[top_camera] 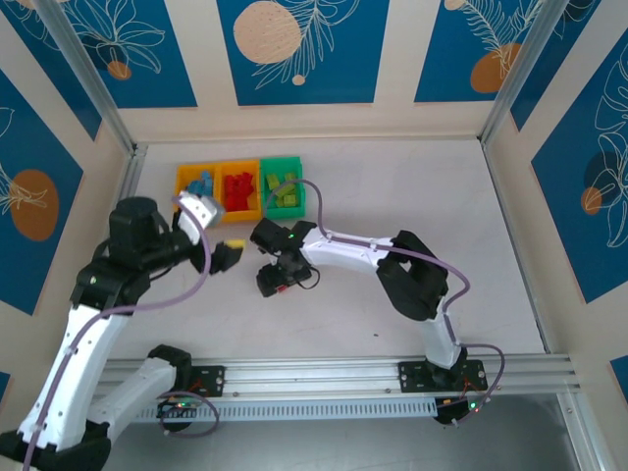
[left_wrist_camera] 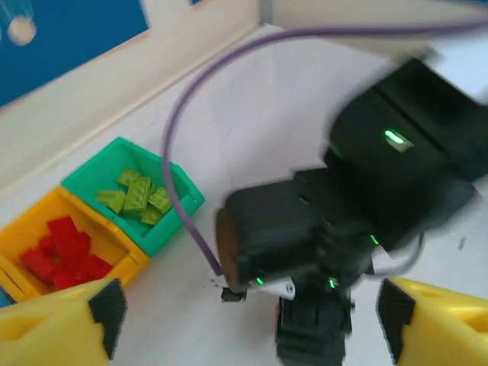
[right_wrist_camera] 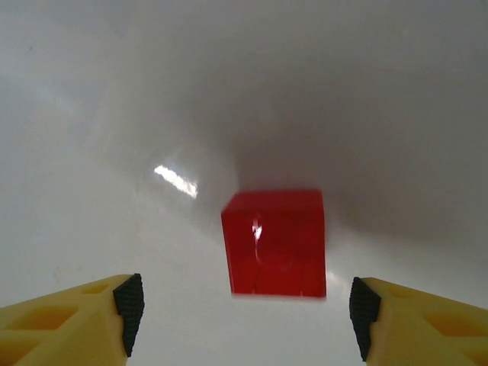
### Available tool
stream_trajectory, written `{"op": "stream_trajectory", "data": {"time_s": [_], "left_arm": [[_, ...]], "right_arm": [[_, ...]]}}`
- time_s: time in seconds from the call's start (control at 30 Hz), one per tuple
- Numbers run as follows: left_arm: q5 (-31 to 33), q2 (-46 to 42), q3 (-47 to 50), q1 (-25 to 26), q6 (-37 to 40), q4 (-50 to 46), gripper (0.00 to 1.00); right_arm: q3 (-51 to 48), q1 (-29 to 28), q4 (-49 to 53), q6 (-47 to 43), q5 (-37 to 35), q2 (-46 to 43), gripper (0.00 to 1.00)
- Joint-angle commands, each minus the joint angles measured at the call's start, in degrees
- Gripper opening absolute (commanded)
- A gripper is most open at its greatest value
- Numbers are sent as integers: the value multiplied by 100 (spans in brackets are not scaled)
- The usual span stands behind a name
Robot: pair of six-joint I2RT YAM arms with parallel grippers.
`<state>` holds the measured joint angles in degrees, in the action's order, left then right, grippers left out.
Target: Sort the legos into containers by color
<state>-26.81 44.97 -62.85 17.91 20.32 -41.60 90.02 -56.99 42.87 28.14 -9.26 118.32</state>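
The red lego (right_wrist_camera: pixel 274 242) lies flat on the smooth white table (right_wrist_camera: pixel 114 152). Its glossy top face looks nearly square, so I cannot tell which way its long axis runs; its sides sit roughly square to the right claw (right_wrist_camera: pixel 245 309). That claw is spread wide, its yellow fingers with black textured pads (right_wrist_camera: pixel 130 305) on either side of the brick and clear of it, gripping nothing. Three joined plastic bins (top_camera: pixel 240 213) run left to right near the table's far left corner: light blue legos (top_camera: pixel 201 183) in one orange-yellow bin, red legos (left_wrist_camera: pixel 65 248) in the middle one, and lime legos (left_wrist_camera: pixel 137 194) in the green bin (left_wrist_camera: pixel 152 238). The left claw (left_wrist_camera: pixel 252 309) gapes wide and empty, facing the right arm's wrist (left_wrist_camera: pixel 290 236).
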Motion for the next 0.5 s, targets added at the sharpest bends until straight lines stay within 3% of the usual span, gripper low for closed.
{"op": "stream_trajectory", "data": {"time_s": [0.0,0.13,0.27,0.47], "left_arm": [[-555,-291,251,45,1635,-584,98],[-869,-259,231,41,2339,-1178,100],[-1145,-101,250,38,2540,-1354,100],[-1425,-151,391,50,2057,-639,100]], "right_arm": [[332,-40,128,-282,-138,304,70],[323,-40,101,-301,-213,334,54],[206,-6,88,-240,-355,80,38],[6,264,-422,-182,-331,-883,33]]}}
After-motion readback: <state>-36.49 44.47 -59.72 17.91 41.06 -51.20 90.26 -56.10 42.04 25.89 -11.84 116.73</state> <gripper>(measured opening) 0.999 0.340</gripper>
